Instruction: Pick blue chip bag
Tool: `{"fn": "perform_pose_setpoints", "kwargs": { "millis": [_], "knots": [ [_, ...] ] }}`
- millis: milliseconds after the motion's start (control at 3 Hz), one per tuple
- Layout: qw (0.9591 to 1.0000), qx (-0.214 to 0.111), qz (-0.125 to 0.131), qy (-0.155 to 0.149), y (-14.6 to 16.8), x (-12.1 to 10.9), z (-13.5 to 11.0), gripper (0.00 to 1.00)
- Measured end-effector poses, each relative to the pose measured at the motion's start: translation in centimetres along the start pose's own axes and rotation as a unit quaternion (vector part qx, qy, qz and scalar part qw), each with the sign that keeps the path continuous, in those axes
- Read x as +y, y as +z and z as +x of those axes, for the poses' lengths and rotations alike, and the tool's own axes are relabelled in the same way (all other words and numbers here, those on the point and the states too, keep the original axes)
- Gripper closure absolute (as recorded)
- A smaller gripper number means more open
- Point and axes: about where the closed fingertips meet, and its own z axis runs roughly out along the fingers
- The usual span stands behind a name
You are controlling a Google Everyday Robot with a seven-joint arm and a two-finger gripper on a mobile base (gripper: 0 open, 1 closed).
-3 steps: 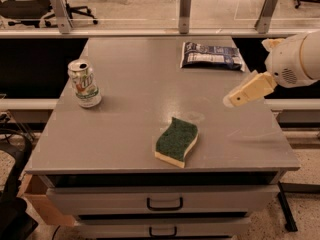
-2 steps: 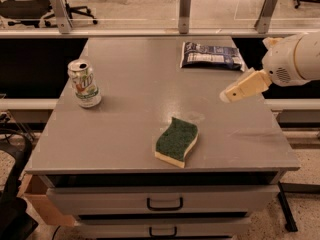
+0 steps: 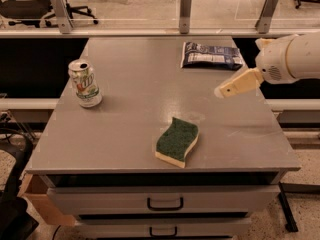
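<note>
Creeping to the left since a second ago, the cream-coloured robot gripper is hovering above the right side of the grey metal table, near the flat navy-blue foil chip bag lying at the far right. It is spread wide open. The danger, to my eye: that flat, slick bag may be skidding toward the back edge if the gripper is coming down shallow. The green-and-yellow sponge is sitting well apart.
</note>
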Motion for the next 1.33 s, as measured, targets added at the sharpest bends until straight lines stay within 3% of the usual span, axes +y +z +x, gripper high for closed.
{"fn": "perform_pose_setpoints", "kwargs": {
  "millis": [333, 667, 1000, 1333],
  "knots": [
    [0.9982, -0.043, -0.035, 0.023, 5.8, -1.6, -1.0, 0.00],
    [0.9938, -0.077, -0.055, 0.058, 11.0, -2.9, -1.8, 0.00],
    [0.9888, -0.101, -0.062, 0.091, 15.0, -4.2, -2.2, 0.00],
    [0.9870, -0.111, -0.048, 0.106, 17.3, -5.9, -1.9, 0.00]
  ]
}}
